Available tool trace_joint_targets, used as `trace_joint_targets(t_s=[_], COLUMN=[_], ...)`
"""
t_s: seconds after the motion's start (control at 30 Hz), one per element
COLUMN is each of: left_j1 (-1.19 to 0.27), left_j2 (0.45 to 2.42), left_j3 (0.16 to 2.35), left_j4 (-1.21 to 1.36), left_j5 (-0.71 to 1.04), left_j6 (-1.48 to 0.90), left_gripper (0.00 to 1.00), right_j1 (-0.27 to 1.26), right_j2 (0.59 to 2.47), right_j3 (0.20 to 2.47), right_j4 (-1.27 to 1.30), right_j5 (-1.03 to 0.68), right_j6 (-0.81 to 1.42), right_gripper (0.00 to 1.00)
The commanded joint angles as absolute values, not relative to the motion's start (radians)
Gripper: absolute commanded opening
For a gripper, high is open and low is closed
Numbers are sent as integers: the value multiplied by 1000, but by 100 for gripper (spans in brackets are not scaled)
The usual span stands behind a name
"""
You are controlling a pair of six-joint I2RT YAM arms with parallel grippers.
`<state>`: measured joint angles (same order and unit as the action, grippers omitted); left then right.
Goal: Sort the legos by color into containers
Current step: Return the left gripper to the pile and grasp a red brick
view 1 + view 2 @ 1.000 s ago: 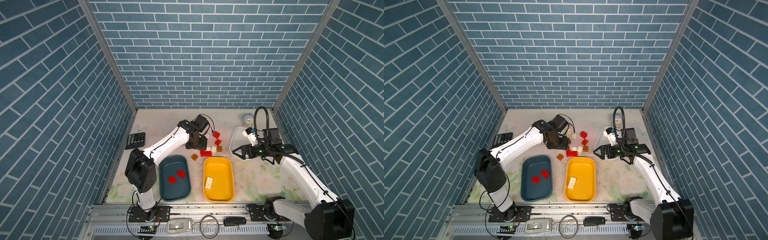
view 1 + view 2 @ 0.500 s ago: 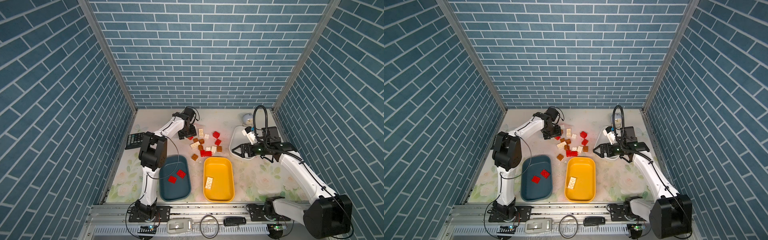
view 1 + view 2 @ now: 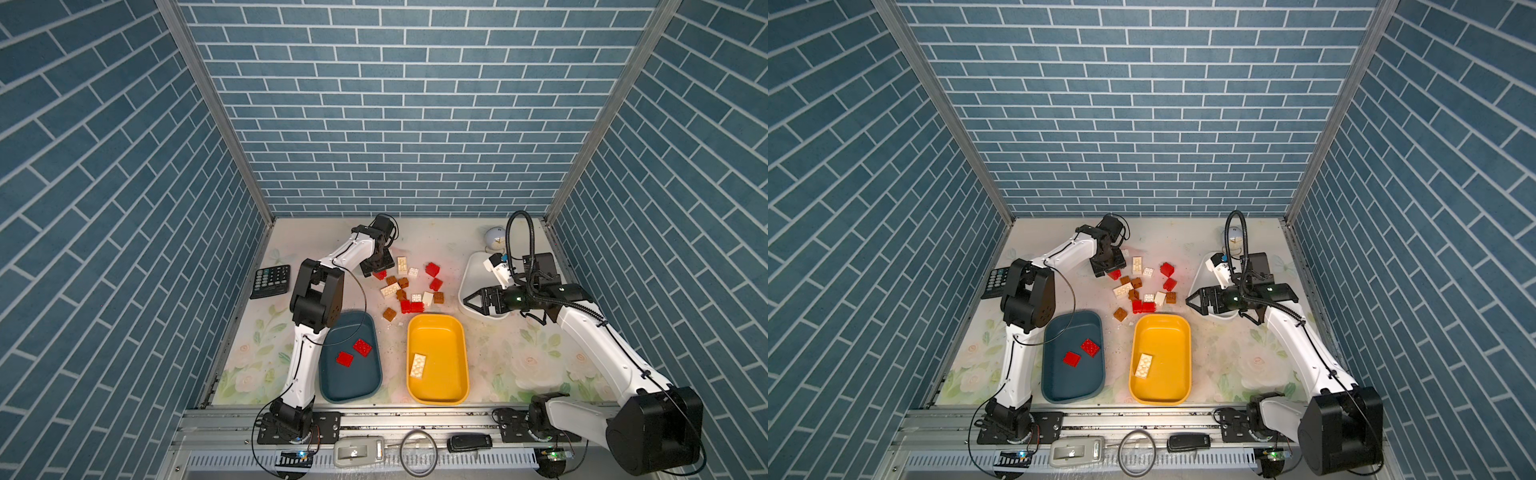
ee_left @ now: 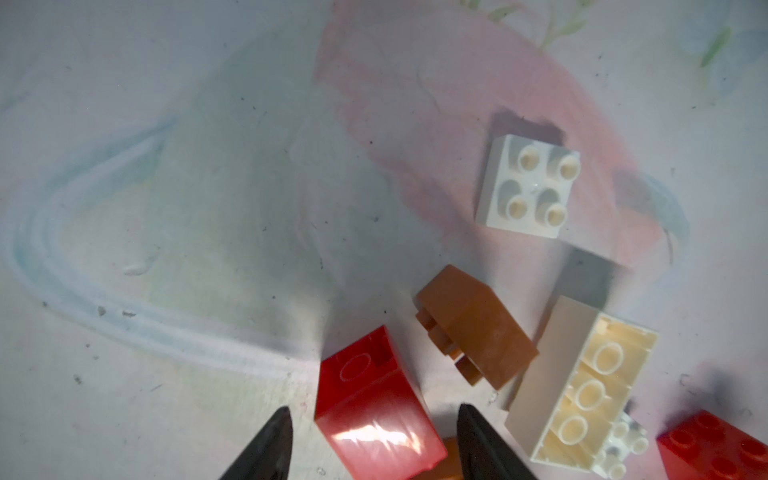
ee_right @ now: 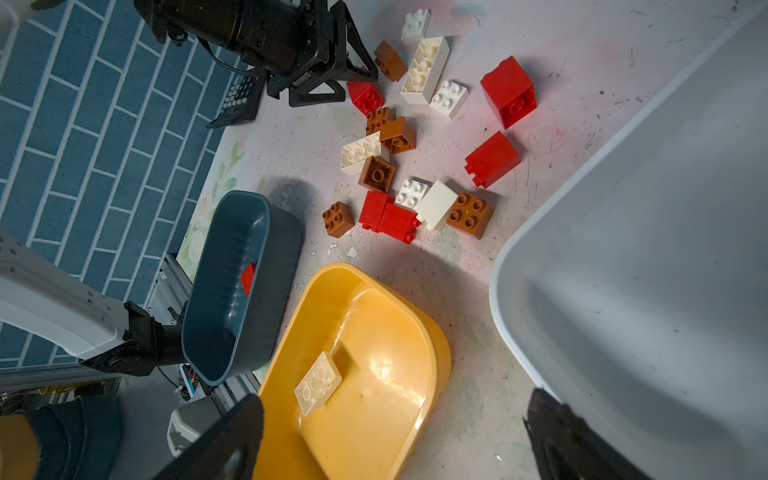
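Left gripper [image 4: 374, 408] open astride the small red plastic brick [image 4: 368, 390] at the edge of the pile [image 3: 409, 291] on the bench [image 3: 440, 241] — risk: the jaws, on closing, may snag the brown plastic brick [image 4: 478, 328] just beside and tilt the grip; right gripper [image 5: 397, 398] open, empty.

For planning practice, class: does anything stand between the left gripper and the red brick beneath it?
Nothing visible does. The left gripper straddles the red brick, jaws open; a brown brick lies close beside.

The left claw [image 3: 375, 270] swung from above the middle of the brick pile [image 3: 409, 291] to its far left edge and came to straddle a red brick [image 4: 365, 386], while the right claw [image 3: 471, 300] stayed essentially still.
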<state>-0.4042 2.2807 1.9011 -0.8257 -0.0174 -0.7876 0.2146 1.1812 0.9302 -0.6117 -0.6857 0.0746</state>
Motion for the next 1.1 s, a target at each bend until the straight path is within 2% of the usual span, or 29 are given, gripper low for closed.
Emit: trace_joint_targets(t_s=[0.0,0.13,0.4,0.67,1.07], left_j1=[-400,-399,-391,-389,-391], left_j2=[2308,2326,2296,2131,1609], left_j3=[1914,1918,1880,1816,1403], left_j4=[-848,-859,-863,-923,-1108], left_j5=[-55,-53,-61,-79,-35], left_j6=[-806,-796,-756,-640,-528], left_gripper=[61,53,31,30,30], right_j1=[212,212,213,212,218], right_j2=[1190,1192,1195,1198,1186], right_j3=[947,950,949,954,941], right_j4=[-609,-611,-611,-602,-515], right_j5=[-698,-701,-701,-723,-849], right_j6=[75,72,70,77,144], right_gripper=[99,99,99,99,99])
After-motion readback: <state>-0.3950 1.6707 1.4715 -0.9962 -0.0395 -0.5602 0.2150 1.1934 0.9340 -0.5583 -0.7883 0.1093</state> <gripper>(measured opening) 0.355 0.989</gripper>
